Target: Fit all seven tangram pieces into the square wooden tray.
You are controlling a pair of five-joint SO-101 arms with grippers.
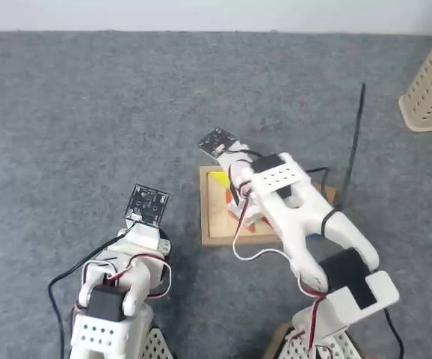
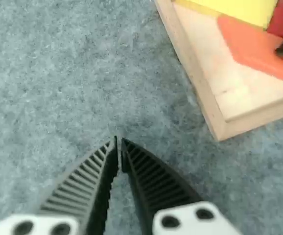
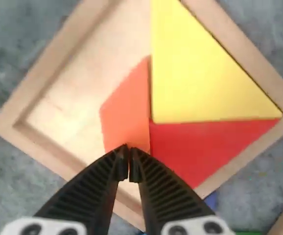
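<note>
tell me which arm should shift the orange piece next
Right. The right tool hangs over the tray, its shut tips at the orange piece. The left tool hangs over carpet beside the tray.

My high camera looks down over the carpet (image 1: 89, 97); my two wrist cameras hang close above it, and all three share the wooden tray (image 1: 203, 217).

Wooden tray (image 1: 204, 215) on grey carpet (image 1: 89, 105)
</note>
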